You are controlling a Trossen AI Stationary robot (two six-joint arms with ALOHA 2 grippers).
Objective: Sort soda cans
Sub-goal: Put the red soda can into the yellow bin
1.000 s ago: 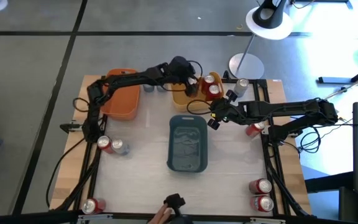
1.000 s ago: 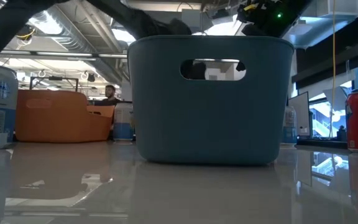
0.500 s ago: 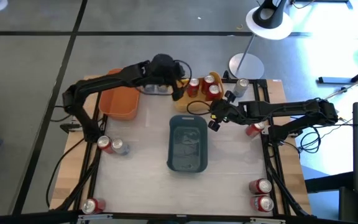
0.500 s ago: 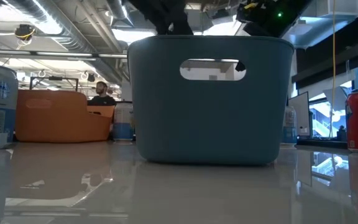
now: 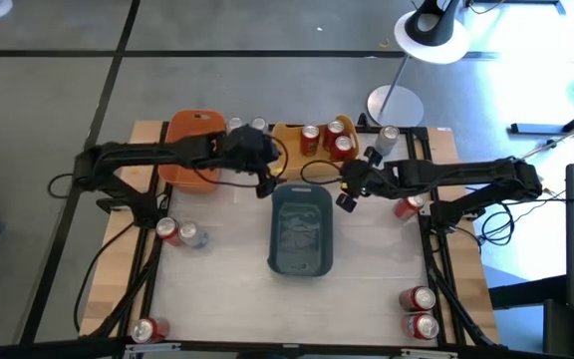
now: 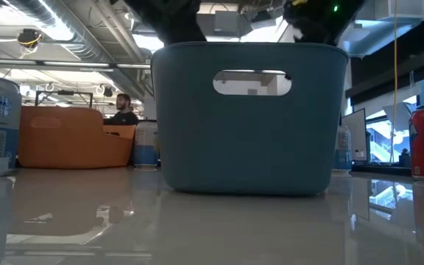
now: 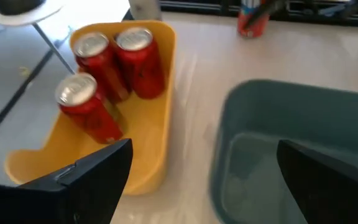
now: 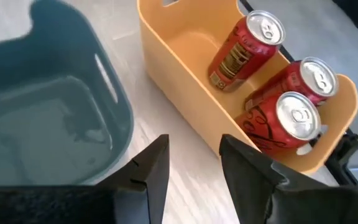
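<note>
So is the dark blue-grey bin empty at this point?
Empty. The blue-grey bin shows only its bare floor in the high view and both wrist views, while three red cans stand in the yellow bin.

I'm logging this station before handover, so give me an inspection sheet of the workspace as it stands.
Surface: pale wooden table, bare at the middle front.
Job's things: three red soda cans stand in the yellow plastic bin; other cans stand loose near the table's edges; the dark blue-grey plastic bin looks empty.
Clutter: orange plastic bin.
Grippers: left gripper open, empty; right gripper partly open, empty.
Cables: black cable off the table's right side.
Surroundings: floor lamp; a person behind.
</note>
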